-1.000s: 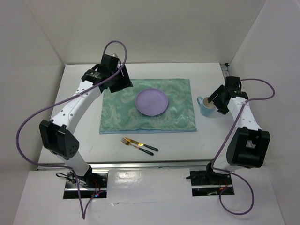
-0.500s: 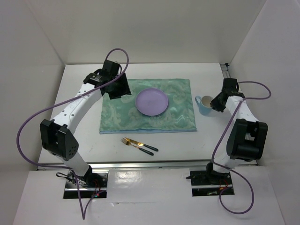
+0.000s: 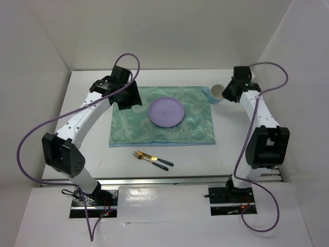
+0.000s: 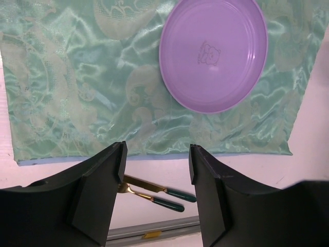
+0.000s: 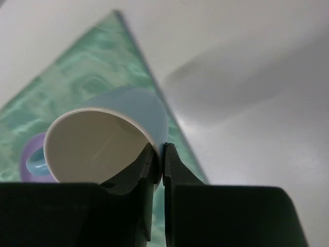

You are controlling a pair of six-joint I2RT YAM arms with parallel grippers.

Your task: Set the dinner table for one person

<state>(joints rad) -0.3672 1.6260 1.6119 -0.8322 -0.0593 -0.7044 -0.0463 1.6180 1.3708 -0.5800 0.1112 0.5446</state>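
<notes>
The dinner table [image 3: 92,154] is a plain white top. On it lies a mint-green cloth [image 3: 133,126] with a purple plate [image 3: 166,111] in its middle. My right gripper [image 3: 226,94] is shut on the rim of a light-blue mug [image 3: 217,93], which is tilted above the cloth's far right corner. In the right wrist view one finger sits inside the mug [image 5: 103,139] and one outside. My left gripper [image 4: 157,157] hangs open over the cloth's left side [image 4: 77,77], nothing between its fingers. A gold fork [image 3: 146,157] and knife [image 3: 159,160] with green handles lie in front of the cloth.
White walls stand on three sides of the table. A metal rail [image 3: 169,180] runs along the near edge, in front of the cutlery. The left arm [image 3: 82,118] arcs over the table's left part, and the right arm [image 3: 259,118] stretches along the right side.
My right gripper closed on the mug's rim and carried it from right of the cloth up to the cloth's far right corner. The left gripper shifted only slightly.
</notes>
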